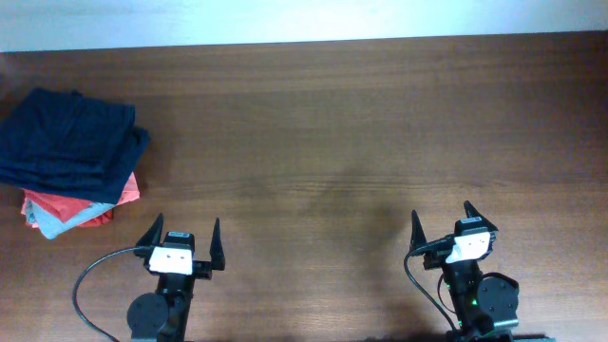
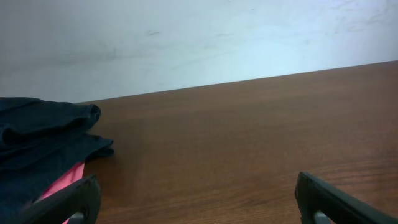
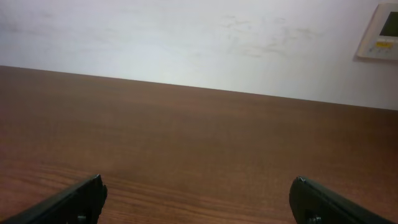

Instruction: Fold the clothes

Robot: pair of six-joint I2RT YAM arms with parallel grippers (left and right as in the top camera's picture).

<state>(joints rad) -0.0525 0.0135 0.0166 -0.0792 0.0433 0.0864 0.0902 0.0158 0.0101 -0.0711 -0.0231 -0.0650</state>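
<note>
I see the clothes (image 2: pixel 37 149) cut off at the left wrist view's edge, hiding most of the coral garment (image 1: pixel 68 206).

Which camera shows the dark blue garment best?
The overhead view: the dark blue garment shows almost whole, folded atop a pile at the table's left. The left wrist view catches only one side of it; the right wrist view shows none.

The one wooden table (image 1: pixel 332 114) bears one pile at its left edge, made of one dark navy garment (image 1: pixel 71 142) on top, coral-red folds (image 1: pixel 71 204) of uncertain number and one light blue piece (image 1: pixel 43 226), with two grippers, the left gripper (image 1: pixel 187 222) and the right gripper (image 1: pixel 440 211), at its near edge.
</note>
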